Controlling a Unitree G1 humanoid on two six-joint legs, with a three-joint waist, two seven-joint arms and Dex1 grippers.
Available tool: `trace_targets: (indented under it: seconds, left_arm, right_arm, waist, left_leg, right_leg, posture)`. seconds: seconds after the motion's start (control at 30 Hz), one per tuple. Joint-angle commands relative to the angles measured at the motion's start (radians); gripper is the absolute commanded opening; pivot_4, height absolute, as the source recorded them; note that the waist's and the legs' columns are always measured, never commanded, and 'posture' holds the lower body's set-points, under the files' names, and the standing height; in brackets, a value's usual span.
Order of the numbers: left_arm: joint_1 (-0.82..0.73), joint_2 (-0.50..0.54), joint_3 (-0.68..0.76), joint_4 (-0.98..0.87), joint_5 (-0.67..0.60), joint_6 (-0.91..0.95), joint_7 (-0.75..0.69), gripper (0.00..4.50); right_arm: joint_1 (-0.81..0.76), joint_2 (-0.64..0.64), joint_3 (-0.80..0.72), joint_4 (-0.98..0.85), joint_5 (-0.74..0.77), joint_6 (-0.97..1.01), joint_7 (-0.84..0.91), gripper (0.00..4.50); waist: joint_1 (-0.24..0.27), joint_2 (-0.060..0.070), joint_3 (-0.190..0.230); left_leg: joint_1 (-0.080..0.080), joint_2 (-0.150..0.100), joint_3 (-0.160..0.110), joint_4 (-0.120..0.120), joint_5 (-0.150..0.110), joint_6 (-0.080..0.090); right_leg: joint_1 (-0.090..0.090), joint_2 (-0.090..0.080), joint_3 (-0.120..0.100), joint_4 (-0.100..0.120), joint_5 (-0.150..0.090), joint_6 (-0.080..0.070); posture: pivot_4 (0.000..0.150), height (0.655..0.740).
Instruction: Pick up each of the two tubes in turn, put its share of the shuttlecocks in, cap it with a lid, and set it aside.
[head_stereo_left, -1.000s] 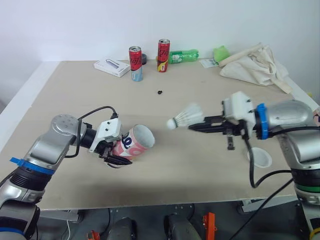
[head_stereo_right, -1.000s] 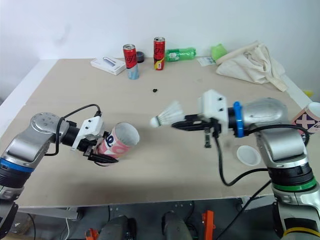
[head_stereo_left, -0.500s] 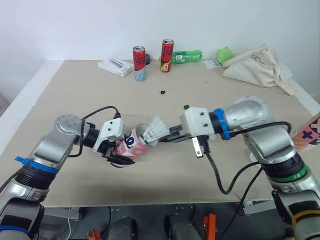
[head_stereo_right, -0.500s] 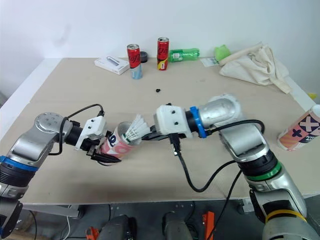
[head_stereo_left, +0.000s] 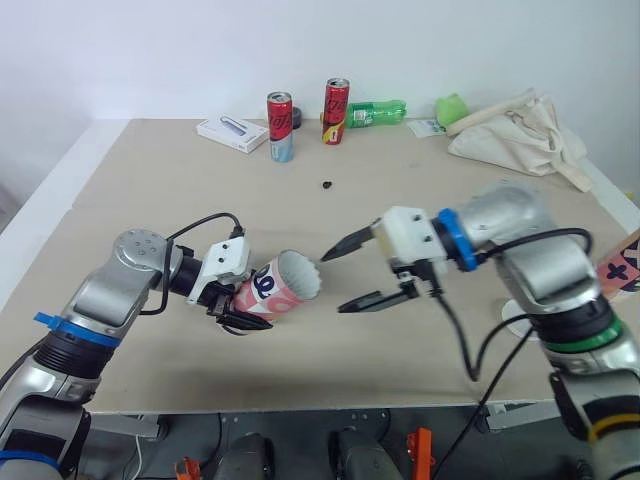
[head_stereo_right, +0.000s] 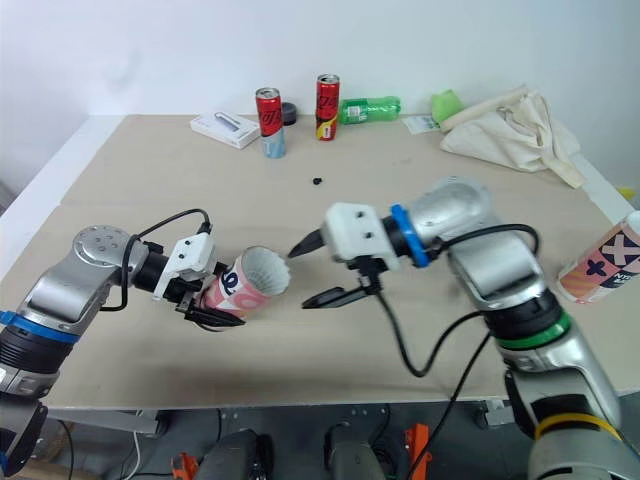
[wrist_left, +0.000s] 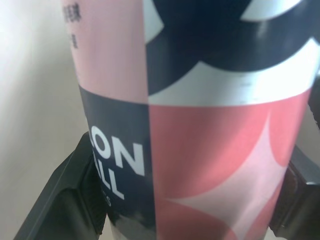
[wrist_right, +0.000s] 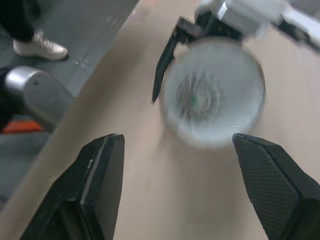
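Observation:
A pink, red and navy tube (head_stereo_left: 270, 292) lies tilted just above the table with its open mouth (head_stereo_left: 299, 275) facing right. My left gripper (head_stereo_left: 232, 304) is shut on its lower part; in the left wrist view the black fingers (wrist_left: 65, 200) flank the tube (wrist_left: 200, 125). Inside the mouth the right wrist view shows a white shuttlecock (wrist_right: 202, 97). My right gripper (head_stereo_left: 335, 282) hangs open and empty a short way right of the mouth. A second tube (head_stereo_right: 605, 262) stands at the table's right edge. A white lid (head_stereo_left: 512, 322) lies partly hidden behind my right arm.
At the back stand two cans (head_stereo_left: 279, 125) (head_stereo_left: 333, 110), a green bottle (head_stereo_left: 372, 112), a white box (head_stereo_left: 231, 133) and a cream cloth bag (head_stereo_left: 515, 130). A small black object (head_stereo_left: 327, 184) lies mid-table.
My right gripper carried the shuttlecock left into the tube's mouth, let it go and drew back to the right with its fingers apart. The left gripper kept hold of the tube.

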Motion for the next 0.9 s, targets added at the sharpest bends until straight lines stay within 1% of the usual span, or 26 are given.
trace_targets:
  seconds: [0.03, 0.13, 0.23, 0.33, 0.37, 0.4, 0.43, 0.5, 0.57, 0.7, 0.8, 0.9]
  left_arm:
    - [-0.005, 0.005, 0.004, 0.0, 0.001, -0.004, 0.003, 3.53]
    - [-0.006, 0.005, 0.004, 0.002, 0.002, -0.005, 0.002, 3.53]
    - [-0.009, 0.003, 0.003, 0.007, 0.004, -0.01, 0.0, 3.53]
    - [-0.011, 0.001, 0.003, 0.011, 0.005, -0.013, 0.0, 3.53]
    - [-0.012, 0.0, 0.003, 0.012, 0.005, -0.014, 0.0, 3.53]
    - [-0.012, 0.0, 0.003, 0.012, 0.005, -0.014, 0.0, 3.53]
    - [-0.013, -0.001, 0.003, 0.012, 0.005, -0.014, 0.0, 3.53]
    - [-0.014, -0.002, 0.003, 0.012, 0.005, -0.014, 0.0, 3.53]
    - [-0.014, -0.002, 0.003, 0.011, 0.004, -0.012, 0.001, 3.53]
    - [-0.015, -0.002, 0.003, 0.012, 0.004, -0.012, 0.001, 3.53]
    - [-0.018, -0.005, 0.003, 0.013, 0.005, -0.011, 0.003, 3.53]
    - [-0.016, -0.003, 0.005, 0.011, 0.005, -0.01, 0.006, 3.53]
  right_arm:
    - [-0.006, -0.016, -0.079, -0.034, 0.072, 0.043, -0.002, 3.78]
    - [-0.026, 0.022, -0.11, -0.011, 0.114, 0.091, -0.058, 3.78]
    - [-0.056, 0.07, -0.098, 0.02, 0.097, 0.117, -0.123, 3.09]
    - [-0.053, 0.081, -0.073, 0.015, 0.093, 0.123, -0.111, 1.67]
    - [-0.054, 0.089, -0.061, 0.016, 0.087, 0.121, -0.112, 1.08]
    - [-0.057, 0.098, -0.047, 0.016, 0.082, 0.12, -0.11, 0.69]
    - [-0.059, 0.106, -0.031, 0.019, 0.071, 0.111, -0.106, 0.08]
    - [-0.069, 0.131, 0.009, 0.033, 0.042, 0.095, -0.108, 0.08]
    - [-0.083, 0.15, 0.072, 0.057, -0.019, 0.057, -0.097, 0.08]
    - [-0.154, 0.218, 0.174, 0.16, -0.135, -0.014, -0.099, 0.08]
    - [-0.193, 0.255, 0.198, 0.218, -0.162, -0.048, -0.078, 0.08]
    - [-0.221, 0.279, 0.241, 0.256, -0.187, -0.079, -0.017, 0.08]
  waist:
    - [-0.001, 0.0, 0.0]
    - [-0.002, 0.0, 0.0]
    - [-0.002, 0.0, 0.0]
    - [0.0, 0.0, 0.0]
    - [0.0, 0.0, 0.0]
    - [-0.001, 0.0, 0.0]
    - [-0.001, 0.0, 0.0]
    - [-0.001, 0.0, 0.0]
    - [-0.001, 0.0, 0.0]
    - [-0.002, 0.0, 0.0]
    - [-0.002, 0.0, 0.0]
    - [-0.001, 0.0, 0.0]
  left_leg:
    - [0.0, 0.0, 0.0, 0.0, 0.0, 0.0]
    - [0.001, 0.002, 0.0, 0.0, 0.001, -0.001]
    - [0.001, 0.003, 0.001, 0.0, 0.001, -0.001]
    - [0.001, 0.004, 0.001, 0.0, 0.001, -0.001]
    - [0.0, 0.003, 0.0, 0.0, 0.001, -0.001]
    - [0.0, 0.003, 0.0, 0.0, 0.001, -0.001]
    - [0.0, 0.003, 0.001, 0.0, 0.001, -0.001]
    - [0.0, 0.003, 0.001, 0.0, 0.0, -0.001]
    - [0.0, 0.003, 0.0, 0.0, 0.0, -0.001]
    - [0.001, 0.003, 0.001, 0.0, 0.001, -0.001]
    - [0.001, 0.003, 0.001, 0.0, 0.001, -0.001]
    - [0.0, 0.003, 0.001, 0.0, 0.001, -0.001]
  right_leg:
    - [0.0, 0.0, 0.0, 0.0, 0.0, 0.0]
    - [0.0, 0.001, -0.001, 0.0, 0.0, 0.001]
    - [0.0, 0.002, -0.001, 0.0, 0.0, 0.001]
    - [0.0, 0.002, -0.002, 0.0, 0.0, 0.001]
    - [0.0, 0.002, -0.002, 0.0, 0.0, 0.0]
    - [0.0, 0.002, -0.002, 0.0, 0.0, 0.0]
    - [0.0, 0.002, -0.001, 0.0, 0.0, 0.0]
    - [0.0, 0.002, -0.001, 0.0, 0.0, -0.001]
    - [-0.001, 0.002, -0.001, 0.0, 0.0, 0.0]
    - [-0.001, 0.002, -0.002, 0.0, 0.0, 0.0]
    - [-0.001, 0.002, -0.002, 0.0, 0.0, 0.0]
    - [-0.001, 0.002, -0.002, 0.0, 0.0, -0.001]
  posture:
    - [0.15, 0.74]
    - [0.15, 0.74]
    - [0.15, 0.74]
    - [0.15, 0.74]
    - [0.15, 0.74]
    - [0.15, 0.74]
    - [0.15, 0.74]
    - [0.15, 0.74]
    - [0.15, 0.74]
    - [0.15, 0.74]
    - [0.15, 0.74]
    - [0.15, 0.74]
